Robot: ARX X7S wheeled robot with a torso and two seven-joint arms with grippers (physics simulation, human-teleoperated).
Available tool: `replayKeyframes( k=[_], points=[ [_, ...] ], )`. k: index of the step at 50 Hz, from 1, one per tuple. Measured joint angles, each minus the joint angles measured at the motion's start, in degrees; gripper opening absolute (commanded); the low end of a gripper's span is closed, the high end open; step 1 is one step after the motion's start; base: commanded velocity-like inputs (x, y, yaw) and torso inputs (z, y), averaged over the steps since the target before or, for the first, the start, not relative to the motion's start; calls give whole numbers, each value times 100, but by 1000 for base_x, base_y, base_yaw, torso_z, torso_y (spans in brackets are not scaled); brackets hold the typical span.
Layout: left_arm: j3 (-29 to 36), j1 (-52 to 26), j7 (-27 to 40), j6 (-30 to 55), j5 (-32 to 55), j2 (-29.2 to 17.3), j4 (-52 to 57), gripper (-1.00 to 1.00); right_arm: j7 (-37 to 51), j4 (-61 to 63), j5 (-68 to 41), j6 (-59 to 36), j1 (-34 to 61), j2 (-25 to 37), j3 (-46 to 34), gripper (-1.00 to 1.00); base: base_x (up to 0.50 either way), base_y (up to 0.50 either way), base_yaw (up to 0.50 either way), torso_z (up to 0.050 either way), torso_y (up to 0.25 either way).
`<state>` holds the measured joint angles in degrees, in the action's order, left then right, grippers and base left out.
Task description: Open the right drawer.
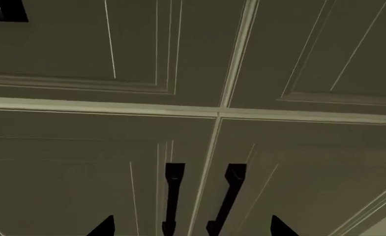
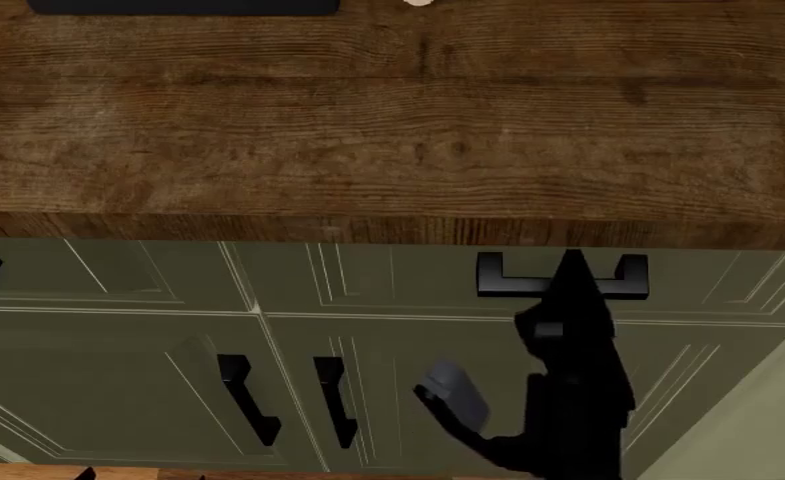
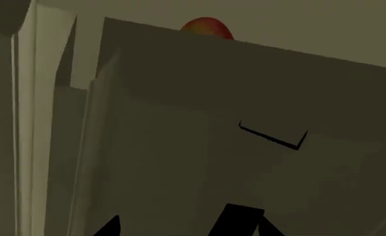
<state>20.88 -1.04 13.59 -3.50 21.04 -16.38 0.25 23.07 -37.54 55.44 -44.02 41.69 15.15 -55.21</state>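
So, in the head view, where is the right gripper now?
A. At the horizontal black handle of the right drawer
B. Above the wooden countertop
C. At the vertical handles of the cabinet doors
A: the right gripper reaches the horizontal black handle of the right drawer.

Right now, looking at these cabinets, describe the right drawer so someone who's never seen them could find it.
Start at the wooden countertop. Directly under its front edge, right of the vertical seam, sits the right drawer, a shallow olive front. Its black handle runs horizontally, while the taller cabinet doors below have vertical handles. The right gripper is at it.
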Motion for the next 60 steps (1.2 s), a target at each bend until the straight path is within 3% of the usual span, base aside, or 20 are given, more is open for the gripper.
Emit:
replayKeyframes(
  k=[3,4,21,60],
  points=[
    [6,-2,-3,-7,5,-3,-7,100,120,-192,108,70,9,-54,69,100,11,0,5,0,0],
    [8,-4,-3,-8,6,-4,-9,100,164,-245,128,98,11,-70,94,-100,11,0,6,0,0],
    [42,-14,10,-10,25,-27,-7,100,1089,-538,-122,555,30,-185,425,-100,12,0,6,-1,0],
    [137,-53,39,-28,30,-57,-50,100,-476,2125,-443,-126,-538,905,-48,-100,1,0,2,0,0]
  ],
)
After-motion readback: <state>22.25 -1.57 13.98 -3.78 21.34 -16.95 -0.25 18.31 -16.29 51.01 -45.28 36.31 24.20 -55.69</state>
